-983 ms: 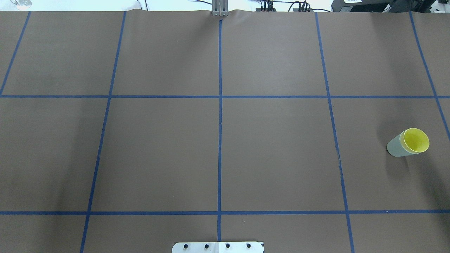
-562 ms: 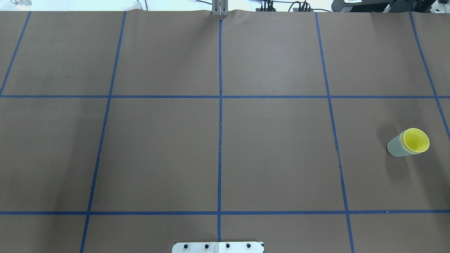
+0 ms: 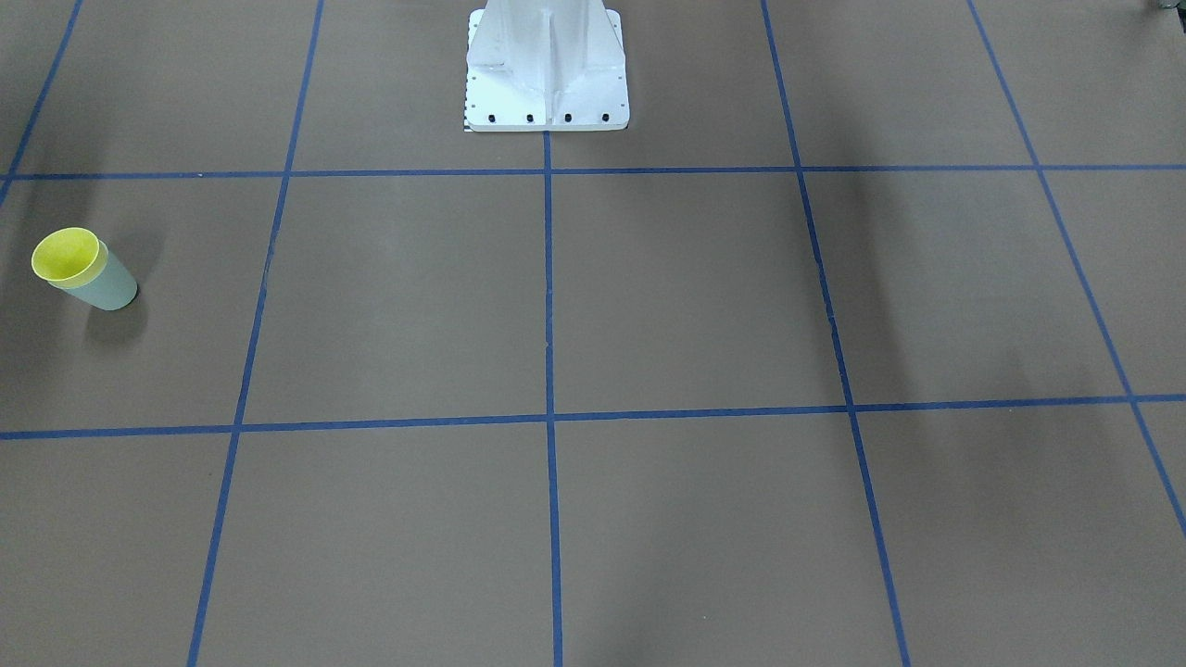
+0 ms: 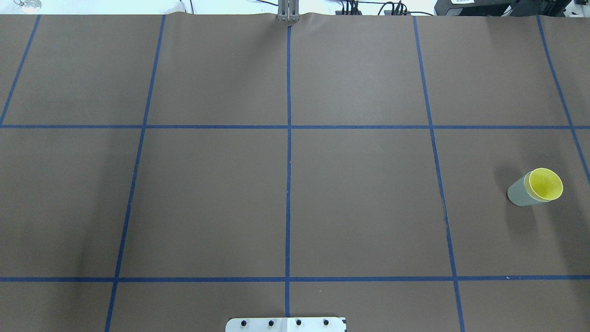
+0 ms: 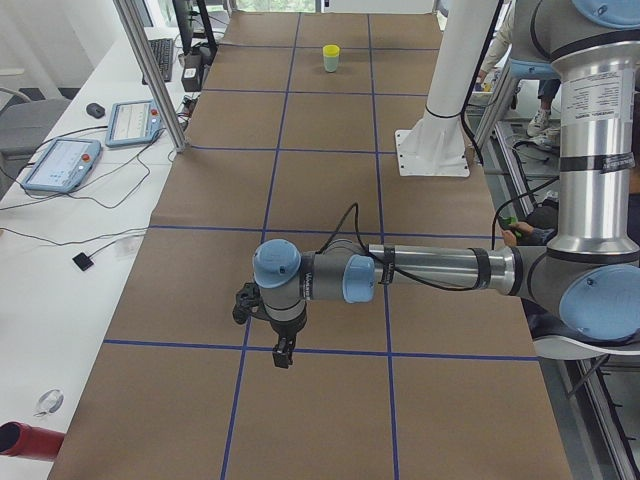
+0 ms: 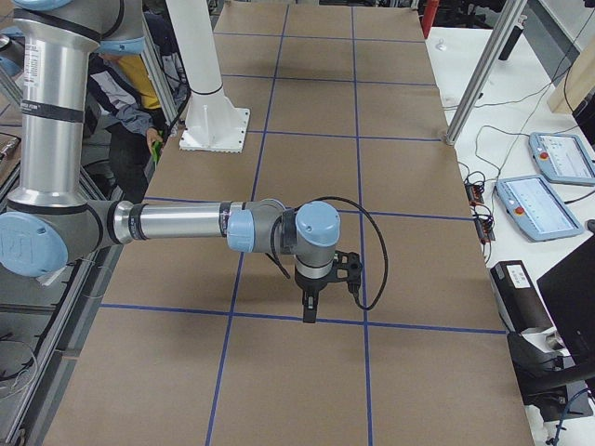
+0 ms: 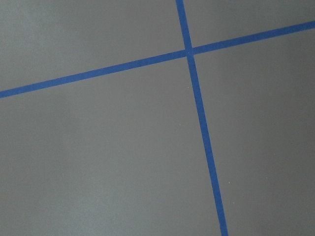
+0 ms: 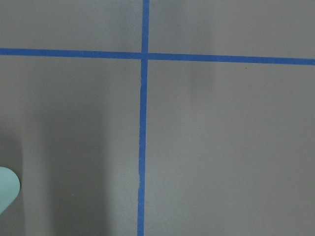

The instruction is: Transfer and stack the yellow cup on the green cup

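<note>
Both pointing straight down above table [image 5: 330,420], left pincer [image 5: 284,355], right pincer [image 6: 310,313], openness cannot tell

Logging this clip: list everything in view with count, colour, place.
Table: one, brown paper, blue tape grid.
Small pale mint-green plastic tumbler: one, green, upright at the table's right end.
Small bright yellow plastic tumbler: one, yellow, nested in the green tumbler.
Pedestal base: one, white, robot's table edge.
Touchscreen pendants: two, grey, side bench.
Left gripper: one, black, above the table's left end.
Right gripper: one, black, above the table's right end.
</note>
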Controlling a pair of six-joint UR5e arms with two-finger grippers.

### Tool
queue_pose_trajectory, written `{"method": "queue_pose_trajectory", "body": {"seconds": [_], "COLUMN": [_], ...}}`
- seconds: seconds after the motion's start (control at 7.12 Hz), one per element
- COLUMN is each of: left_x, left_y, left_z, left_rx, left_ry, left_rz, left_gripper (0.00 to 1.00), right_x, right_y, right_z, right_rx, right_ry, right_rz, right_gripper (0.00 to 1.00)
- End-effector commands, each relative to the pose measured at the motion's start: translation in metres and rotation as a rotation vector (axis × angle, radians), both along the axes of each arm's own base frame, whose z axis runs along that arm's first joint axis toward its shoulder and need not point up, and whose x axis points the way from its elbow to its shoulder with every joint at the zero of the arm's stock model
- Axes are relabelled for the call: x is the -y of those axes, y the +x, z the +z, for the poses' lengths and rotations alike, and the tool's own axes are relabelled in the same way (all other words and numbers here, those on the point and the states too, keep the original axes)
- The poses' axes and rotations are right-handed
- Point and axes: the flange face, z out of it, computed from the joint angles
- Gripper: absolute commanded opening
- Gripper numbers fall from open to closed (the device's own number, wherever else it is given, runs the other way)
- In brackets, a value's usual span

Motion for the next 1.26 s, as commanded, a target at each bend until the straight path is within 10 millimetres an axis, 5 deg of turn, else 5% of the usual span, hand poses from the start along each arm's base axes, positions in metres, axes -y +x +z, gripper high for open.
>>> {"method": "queue_pose_trajectory", "body": {"seconds": [0.0,1.12], "left_x": [0.002,0.003], "left_y": [-0.002,-0.01], "left_z": [-0.005,-0.012], "left_rx": [-0.021,0.073], "left_ry": [-0.014,0.059], "left_rz": [-0.037,-0.042], "left_gripper": [1.0,1.0], "right_x": [0.001,0.0], "right_y": [0.0,0.0], "right_z": [0.0,0.001], "right_rx": [0.001,0.002], "right_ry": [-0.001,0.005], "right_rz": [0.001,0.0], "right_gripper": [1.0,1.0]}}
